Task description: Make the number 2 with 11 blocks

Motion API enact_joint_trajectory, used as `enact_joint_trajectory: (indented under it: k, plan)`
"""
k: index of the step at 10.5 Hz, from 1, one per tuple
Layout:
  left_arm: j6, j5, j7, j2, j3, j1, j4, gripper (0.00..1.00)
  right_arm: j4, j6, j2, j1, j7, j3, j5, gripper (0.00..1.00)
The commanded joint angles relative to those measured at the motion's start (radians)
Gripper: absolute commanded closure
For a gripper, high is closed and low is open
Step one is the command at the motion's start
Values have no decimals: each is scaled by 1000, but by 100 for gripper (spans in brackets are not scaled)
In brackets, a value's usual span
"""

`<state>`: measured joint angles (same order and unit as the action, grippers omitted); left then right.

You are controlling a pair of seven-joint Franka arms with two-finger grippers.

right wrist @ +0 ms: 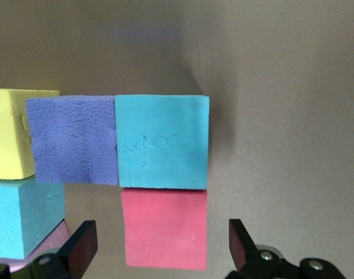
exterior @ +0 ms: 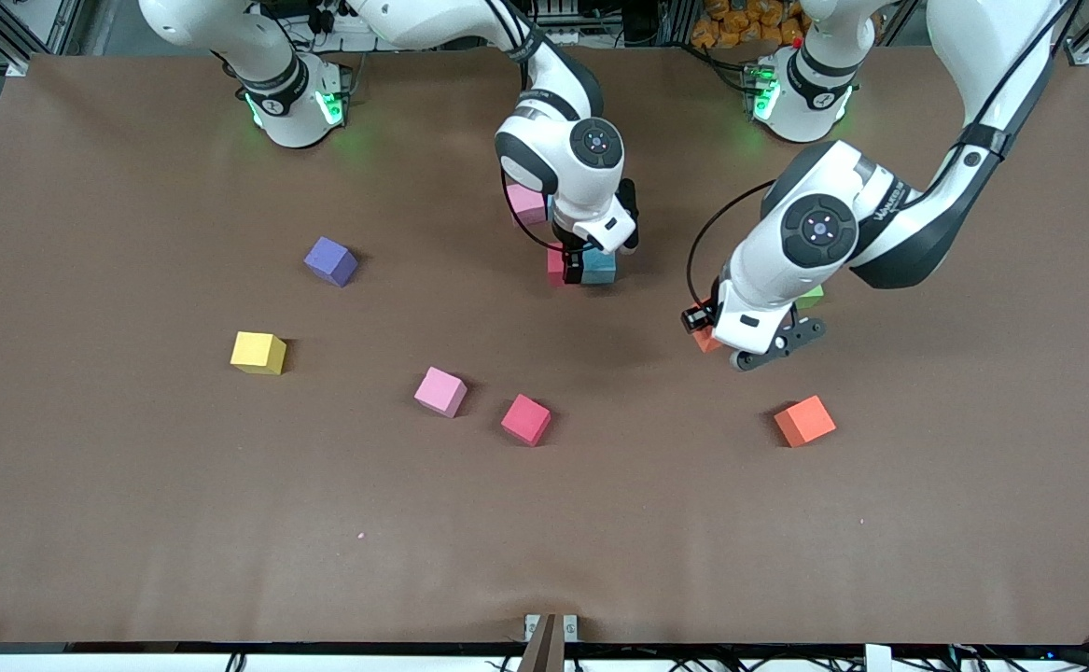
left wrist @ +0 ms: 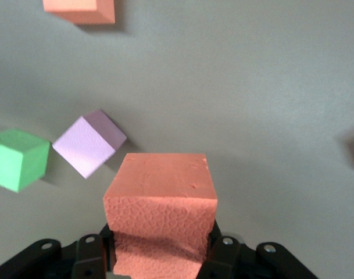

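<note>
My right gripper (exterior: 587,265) (right wrist: 162,232) is open, low over the cluster of touching blocks in the middle of the table. A red block (right wrist: 165,228) (exterior: 555,264) lies between its fingers, with a gap on each side. Against it sits a cyan block (right wrist: 162,142) (exterior: 602,269), in a row with a violet block (right wrist: 72,140) and a yellow one (right wrist: 11,133). A pink block (exterior: 525,203) of the cluster shows beside the arm. My left gripper (exterior: 714,343) (left wrist: 159,256) is shut on an orange block (left wrist: 160,203) (exterior: 705,340) above the table.
Loose blocks lie nearer the front camera: purple (exterior: 330,260), yellow (exterior: 258,353), pink (exterior: 439,391), red (exterior: 525,419) and orange (exterior: 804,420). A green cube (exterior: 810,297) (left wrist: 17,160) and a pale pink block (left wrist: 89,142) sit under the left arm.
</note>
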<state>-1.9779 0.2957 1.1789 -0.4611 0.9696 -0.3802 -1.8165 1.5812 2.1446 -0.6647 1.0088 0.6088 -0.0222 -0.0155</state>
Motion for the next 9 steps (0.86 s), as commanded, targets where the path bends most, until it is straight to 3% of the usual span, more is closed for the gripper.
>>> enact_joint_trajectory:
  k: [1,4,9]
  plan:
    - [21,-32,117,18,9,1,3,55,11,-53,49,-53,-6,5,-11,0]
    - [5,-32,285,10,27,26,3,55,10,-83,77,-182,-3,5,-38,0]
    - [-131,-18,782,-68,14,205,5,58,3,-72,65,-399,5,1,-37,0]
